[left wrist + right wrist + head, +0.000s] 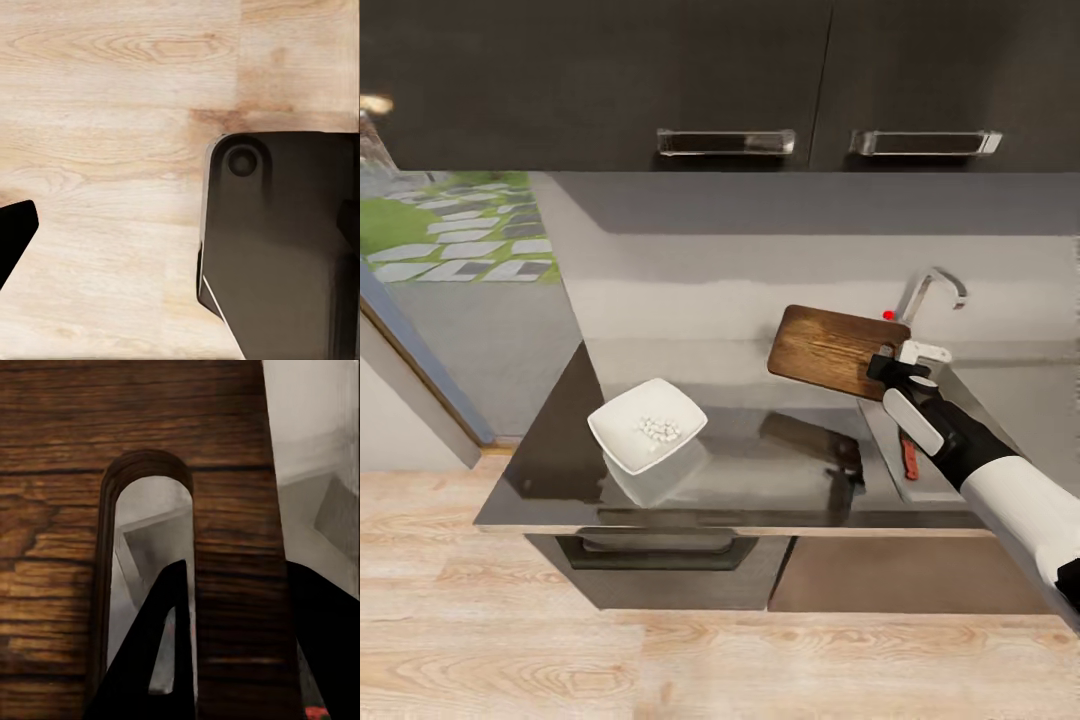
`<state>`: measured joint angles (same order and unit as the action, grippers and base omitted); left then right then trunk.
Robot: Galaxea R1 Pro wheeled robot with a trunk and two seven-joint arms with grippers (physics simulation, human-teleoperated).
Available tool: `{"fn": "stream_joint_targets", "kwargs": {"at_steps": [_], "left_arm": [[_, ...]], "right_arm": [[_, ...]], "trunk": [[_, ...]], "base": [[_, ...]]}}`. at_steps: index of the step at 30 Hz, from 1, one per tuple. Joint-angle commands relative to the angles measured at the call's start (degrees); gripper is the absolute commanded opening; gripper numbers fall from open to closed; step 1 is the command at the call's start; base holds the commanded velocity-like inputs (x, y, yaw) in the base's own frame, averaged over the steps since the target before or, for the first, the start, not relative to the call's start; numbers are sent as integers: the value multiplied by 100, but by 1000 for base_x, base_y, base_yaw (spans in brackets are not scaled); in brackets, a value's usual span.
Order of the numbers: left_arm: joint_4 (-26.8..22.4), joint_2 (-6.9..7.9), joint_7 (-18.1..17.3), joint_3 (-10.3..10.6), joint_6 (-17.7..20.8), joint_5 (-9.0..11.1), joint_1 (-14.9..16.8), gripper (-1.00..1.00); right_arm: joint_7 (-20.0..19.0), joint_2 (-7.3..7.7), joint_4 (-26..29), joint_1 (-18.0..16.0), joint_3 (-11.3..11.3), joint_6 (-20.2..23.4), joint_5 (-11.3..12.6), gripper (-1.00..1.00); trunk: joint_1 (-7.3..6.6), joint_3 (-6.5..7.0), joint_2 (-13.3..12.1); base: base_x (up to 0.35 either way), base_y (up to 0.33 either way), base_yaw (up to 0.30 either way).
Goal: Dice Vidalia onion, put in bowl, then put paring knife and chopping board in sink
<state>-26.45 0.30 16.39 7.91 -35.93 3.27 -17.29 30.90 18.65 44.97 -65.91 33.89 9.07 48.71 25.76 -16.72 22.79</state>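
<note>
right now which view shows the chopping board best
Head view: the whole chopping board shows, lifted by the right gripper beside the sink. Right wrist view shows only its handle slot close up.

— How is the light behaving over the kitchen?

— Soft, even light is falling from above; the dark countertop (760, 470) is gleaming and mirroring the white bowl (647, 424) and the chopping board (830, 350), whose dark shadow is lying on the gloss below it. The cupboard fronts (660, 80) are sitting in dimness, while daylight is brightening the patio at the far left.

— And sharpness?

— The head view is rendering slightly soft, with the wall band under the cupboards shading from grey to pale. In the right wrist view the board's grain (60, 510) is showing crisply, the gripper's fingers (157, 660) reading as black silhouettes. The floor (112, 112) in the left wrist view is glowing evenly, a little blurred.
</note>
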Motion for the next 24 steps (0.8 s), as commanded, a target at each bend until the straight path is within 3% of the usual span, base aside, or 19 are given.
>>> {"fn": "stream_joint_targets", "kwargs": {"at_steps": [1, 8, 10, 11, 13, 16, 18, 22, 24], "left_arm": [[-12, 5, 31, 36, -9, 34, -3, 100], [-17, 2, 31, 36, -10, 34, -3, 100], [-17, 1, 31, 36, -11, 34, -3, 100], [-18, 1, 31, 36, -9, 34, -3, 100], [-18, 3, 31, 36, -10, 29, -3, 100], [-23, 1, 31, 36, -11, 26, -3, 100], [-28, -2, 31, 36, -11, 25, -3, 100], [-34, 1, 31, 36, -18, 25, -3, 100], [-35, 2, 35, 36, -13, 31, -3, 100]], "right_arm": [[114, -14, 7, -10, 26, 20, -32, -100], [1173, -254, -31, -10, 16, -43, -31, -100], [1486, -287, -137, -10, 13, -306, 12, -100], [1560, -292, -220, -10, 13, -440, 91, -100], [1716, -290, -404, -10, 12, -789, 614, -100], [1795, -287, -486, -10, 20, -944, 1077, -100], [1913, -290, -506, -10, 15, -963, 1148, -100], [2596, -301, -487, -10, 7, -976, 1203, -100], [2984, -311, -460, -10, -243, -971, 1326, -100]], "trunk": [[3, -10, 13], [3, -10, 13], [3, -10, 13], [3, -10, 13], [3, -10, 13], [3, -10, 13], [3, -10, 13], [3, -10, 13], [3, -10, 13]], "base": [[-78, -317, 0], [-78, -318, 0], [-78, -318, 0], [-76, -318, 0], [-54, -311, 0], [-15, -153, 0], [-3, -29, 0], [0, -5, 0], [0, 0, 0]]}}
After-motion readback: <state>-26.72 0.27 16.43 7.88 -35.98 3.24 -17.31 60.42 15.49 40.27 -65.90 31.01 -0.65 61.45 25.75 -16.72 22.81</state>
